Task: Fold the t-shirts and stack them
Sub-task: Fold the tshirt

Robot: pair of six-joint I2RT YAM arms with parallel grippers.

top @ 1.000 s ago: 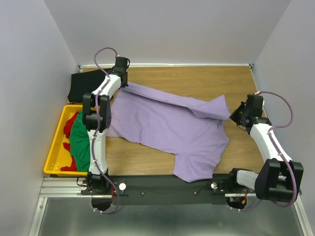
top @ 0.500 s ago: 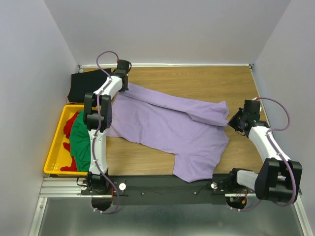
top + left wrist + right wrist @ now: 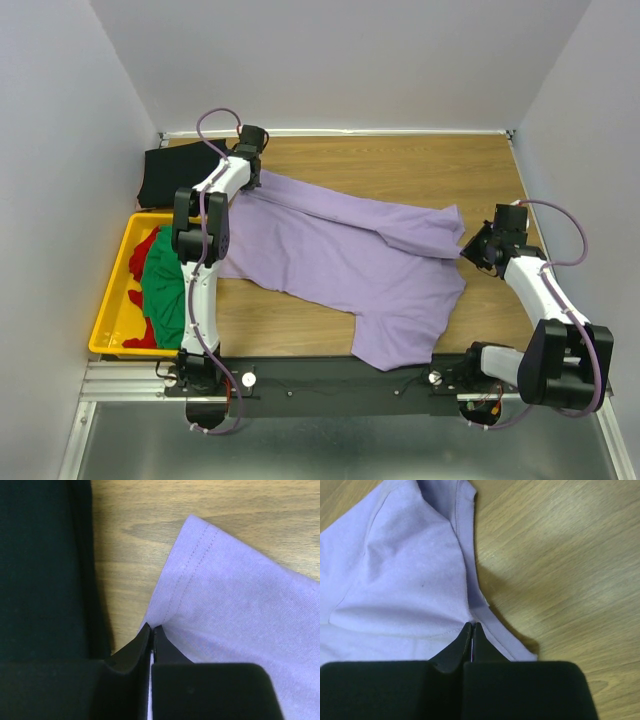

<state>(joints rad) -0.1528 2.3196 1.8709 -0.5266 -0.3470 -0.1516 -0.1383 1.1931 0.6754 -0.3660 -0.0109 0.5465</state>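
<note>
Stretched to the upper left, the left gripper [image 3: 151,628] is pinched shut on a hem corner of the lavender t-shirt [image 3: 340,255]. At mid right, the right gripper [image 3: 471,625] clamps its opposite edge. The shirt sprawls across the wooden table [image 3: 420,165] between grey walls [image 3: 330,60]. In the yellow crate [image 3: 108,322], the green t-shirt [image 3: 165,288] hides much of the red t-shirt [image 3: 148,246].

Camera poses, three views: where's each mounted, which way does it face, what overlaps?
Top external: fixed above and behind the robot, looking down over the table; left arm and right arm show.
Left wrist: on the left arm, looking down past the left fingers, shut on the lavender t-shirt hem beside the black t-shirt.
Right wrist: on the right arm, looking down past the right fingers, shut on lavender cloth.
Shared: lavender t-shirt in all three; black one in top external and left wrist.
</note>
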